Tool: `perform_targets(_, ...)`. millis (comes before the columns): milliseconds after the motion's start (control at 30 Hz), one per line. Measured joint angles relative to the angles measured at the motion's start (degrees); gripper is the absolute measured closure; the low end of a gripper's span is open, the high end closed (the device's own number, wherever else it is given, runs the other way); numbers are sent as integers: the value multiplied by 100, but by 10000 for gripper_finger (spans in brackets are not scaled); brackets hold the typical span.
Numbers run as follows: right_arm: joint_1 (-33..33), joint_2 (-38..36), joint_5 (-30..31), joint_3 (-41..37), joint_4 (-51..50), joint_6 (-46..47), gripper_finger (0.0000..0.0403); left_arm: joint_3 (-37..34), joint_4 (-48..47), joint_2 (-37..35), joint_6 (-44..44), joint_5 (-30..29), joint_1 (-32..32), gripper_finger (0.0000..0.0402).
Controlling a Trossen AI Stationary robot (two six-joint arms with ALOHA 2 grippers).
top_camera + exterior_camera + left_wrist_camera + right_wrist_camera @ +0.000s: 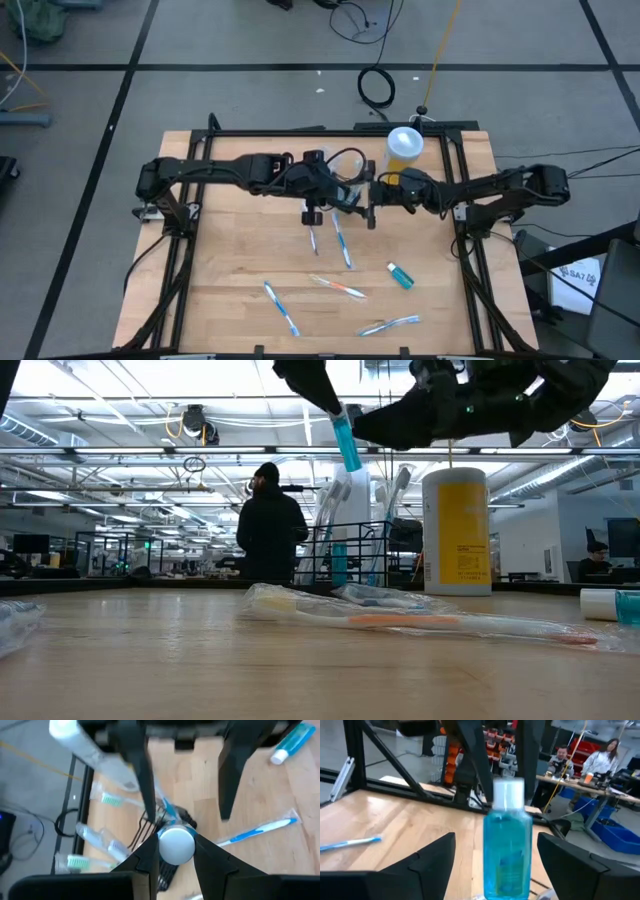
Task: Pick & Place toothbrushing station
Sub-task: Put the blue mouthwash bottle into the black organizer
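Left arm: reaches from the table's left edge toward the middle rear. Left gripper (175,845) is clenched on a blue tube (176,844) with a white cap, held above the toothbrushing station (345,555).

Toothbrushing station: black wire-mesh basket at the middle rear of the wooden table (230,290), just left of the yellow cup. It holds wrapped toothbrushes standing upright.

Right arm: reaches from the table's right edge to meet the left arm over the basket. Right gripper (492,852) has its jaws released, one finger to each side of the blue tube without touching it.

Yellow cup (404,152): upright, white lid, rear of the table beside the basket.

Front of table, loose: several wrapped toothbrushes (338,288) and a small teal tube (400,275) lying right of centre.

Background: a person in dark clothing (269,528) stands beyond the table.
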Motion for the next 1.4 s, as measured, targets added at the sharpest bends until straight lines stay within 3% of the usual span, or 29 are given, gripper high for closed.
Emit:
perform_targets(167,-7,-836,99,2,-1168,0,129,-2,-88,60,-320,17,122,308)
perform_targets(333,-9,-1828,89,0,-2627,0,139,-2,57,203,-603,536,318,308)
perform_targets(467,-9,-2401,89,0,-3246,42,143,-4,126,482,-508,474,467,309)
perform_targets(800,-15,-2957,91,-408,-3385,-149,145,0,413,713,-37,596,919,309)
perform_targets(1400,-16,-2947,91,-420,-3290,-151,147,1,535,1147,-6,820,1211,309)
